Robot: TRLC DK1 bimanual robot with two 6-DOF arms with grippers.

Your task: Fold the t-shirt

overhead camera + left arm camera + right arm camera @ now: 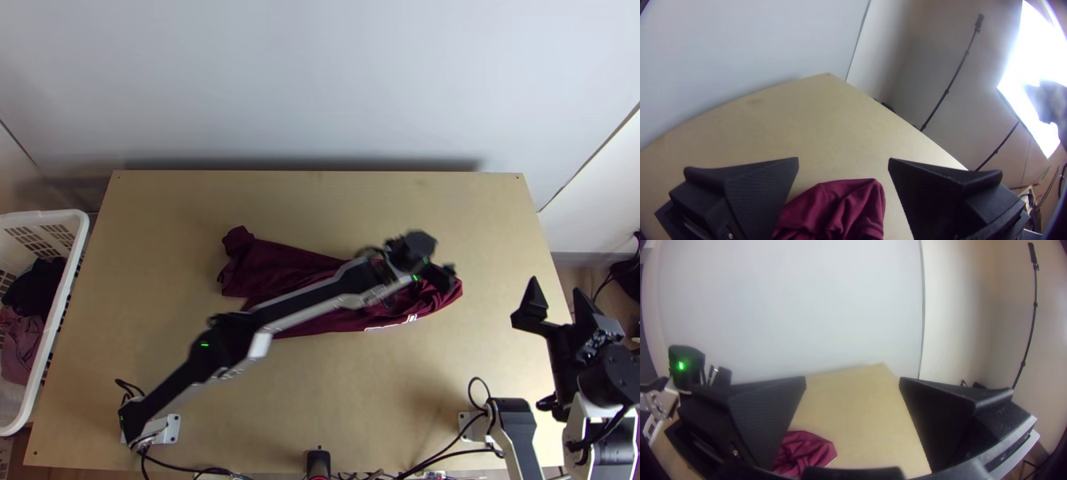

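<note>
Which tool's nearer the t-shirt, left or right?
Left. The left tool is over one end of the t-shirt; the right tool is off it, near the table edge.

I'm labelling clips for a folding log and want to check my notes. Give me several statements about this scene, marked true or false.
1. The creased maroon fabric t-shirt lies on the light wooden table. True.
2. The left arm's black two-fingered hand is shut. False: its fingers are apart.
3. The right arm's hand grips the shirt. False: the right hand is open, away from the shirt.
4. The white plastic basket stands left of the table. True.
</note>
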